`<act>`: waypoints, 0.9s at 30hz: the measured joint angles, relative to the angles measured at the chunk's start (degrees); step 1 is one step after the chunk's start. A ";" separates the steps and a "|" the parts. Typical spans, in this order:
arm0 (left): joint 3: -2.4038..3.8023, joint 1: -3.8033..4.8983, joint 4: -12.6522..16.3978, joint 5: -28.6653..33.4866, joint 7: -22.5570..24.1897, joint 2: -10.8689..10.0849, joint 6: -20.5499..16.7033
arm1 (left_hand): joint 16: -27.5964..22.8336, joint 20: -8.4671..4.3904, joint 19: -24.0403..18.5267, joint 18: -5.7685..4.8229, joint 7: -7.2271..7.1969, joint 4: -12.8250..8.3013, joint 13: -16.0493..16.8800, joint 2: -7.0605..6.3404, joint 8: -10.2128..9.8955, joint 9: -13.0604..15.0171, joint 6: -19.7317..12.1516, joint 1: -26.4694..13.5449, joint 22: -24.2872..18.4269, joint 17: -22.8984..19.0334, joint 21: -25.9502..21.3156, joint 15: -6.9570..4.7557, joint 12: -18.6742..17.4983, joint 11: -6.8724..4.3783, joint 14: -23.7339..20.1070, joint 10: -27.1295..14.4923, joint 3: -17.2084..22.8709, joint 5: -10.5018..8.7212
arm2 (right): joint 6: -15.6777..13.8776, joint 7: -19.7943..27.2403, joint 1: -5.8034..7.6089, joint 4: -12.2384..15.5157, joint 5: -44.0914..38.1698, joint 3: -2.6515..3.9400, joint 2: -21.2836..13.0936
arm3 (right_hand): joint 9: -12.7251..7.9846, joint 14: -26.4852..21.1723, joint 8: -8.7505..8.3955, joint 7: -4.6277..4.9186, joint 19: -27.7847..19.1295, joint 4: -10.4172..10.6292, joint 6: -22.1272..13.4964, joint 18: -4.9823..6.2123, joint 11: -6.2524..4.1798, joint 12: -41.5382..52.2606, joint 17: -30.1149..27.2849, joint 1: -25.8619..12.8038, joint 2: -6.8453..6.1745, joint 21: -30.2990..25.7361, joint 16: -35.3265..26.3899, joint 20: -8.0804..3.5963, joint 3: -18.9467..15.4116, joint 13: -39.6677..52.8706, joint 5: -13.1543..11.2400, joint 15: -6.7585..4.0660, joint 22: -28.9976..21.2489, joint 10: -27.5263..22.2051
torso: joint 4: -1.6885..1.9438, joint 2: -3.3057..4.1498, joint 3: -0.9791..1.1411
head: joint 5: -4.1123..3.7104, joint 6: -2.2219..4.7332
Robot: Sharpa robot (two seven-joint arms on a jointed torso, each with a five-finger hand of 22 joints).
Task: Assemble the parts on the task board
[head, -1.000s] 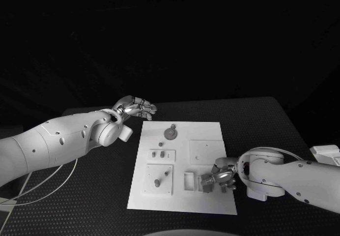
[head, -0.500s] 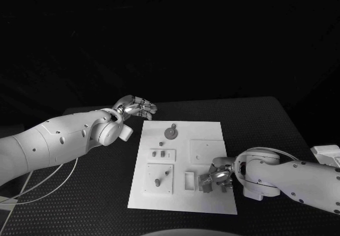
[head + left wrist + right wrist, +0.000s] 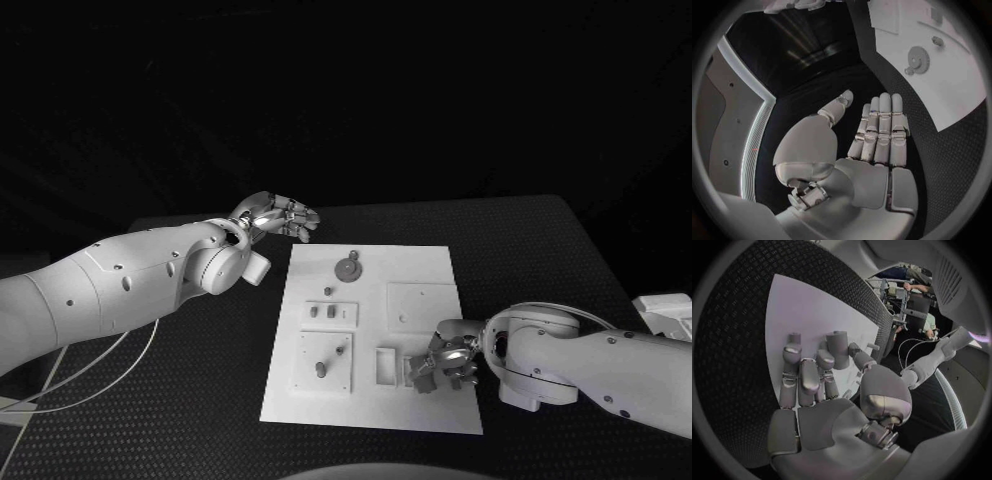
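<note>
Board [image 3: 418,410] lies mid-table, long axis running away from robot. Left hand [image 3: 277,217] hovers off its far left corner, fingers spread, holding nothing. Right hand [image 3: 440,362] over near right edge; grasp indeterminate.

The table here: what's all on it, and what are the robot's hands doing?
Table: one, black, textured, under everything.
Task board: one, white plate, middle of the table.
Gear: one, grey, round, far end of the board.
Small parts: several, grey, standing in the board's left side; exact count unclear.
White box: one, at the table's right edge.
Left hand: silver, fingers apart, holding nothing, beside the board's far left corner.
Right hand: silver, over the board's near right part; whether it holds a part is unclear.
</note>
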 measured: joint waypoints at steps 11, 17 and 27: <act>0.00 0.00 -0.01 0.00 -0.02 0.02 -0.01 | 0.00 0.00 0.00 0.00 0.00 0.00 -0.05 0.00 0.00 0.00 0.00 0.00 0.00 0.07 0.00 0.00 0.00 0.00 0.00 0.00 0.00 0.00 | -3.71 -1.04 3.33 3.34 3.03 -0.04 -1.89 | 0.11 0.31 0.33 -0.46 0.09 0.00 0.83 0.00 -0.32 0.90 0.10 -0.04 0.05 0.00 0.00 0.09 0.00 0.28 -0.07 -0.07 0.05 0.91 | -0.03 -0.02 -0.05 | -0.05 0.15; -0.01 0.00 -0.01 0.00 -0.02 0.06 -0.01 | 0.00 0.00 0.00 0.00 0.00 0.00 -0.04 0.00 0.00 0.01 0.00 0.00 -0.01 0.11 0.00 0.18 0.00 0.00 0.18 0.00 0.00 0.00 | -5.05 -1.41 3.98 3.28 4.60 -0.02 -1.13 | 0.11 0.40 0.32 -0.54 0.18 0.40 1.28 0.00 -0.62 1.34 0.13 -0.50 0.50 0.00 0.10 0.18 0.40 0.51 0.05 -0.01 0.04 1.23 | -0.01 -0.02 -0.05 | -0.07 0.30; -0.01 0.00 -0.01 0.01 -0.04 0.34 -0.01 | 0.00 0.00 0.00 -0.01 0.00 0.00 -0.04 0.00 0.00 0.01 0.00 0.00 -0.01 0.15 0.00 0.20 0.00 0.00 0.20 0.00 0.00 0.00 | -5.49 -2.03 3.96 1.08 7.27 -0.07 2.90 | 0.03 0.73 0.30 -0.68 0.18 0.74 1.66 0.00 -0.62 2.02 0.32 -1.42 1.42 0.00 0.20 0.19 0.74 0.81 0.05 -0.11 0.03 1.64 | 0.00 0.02 -0.02 | -0.09 0.28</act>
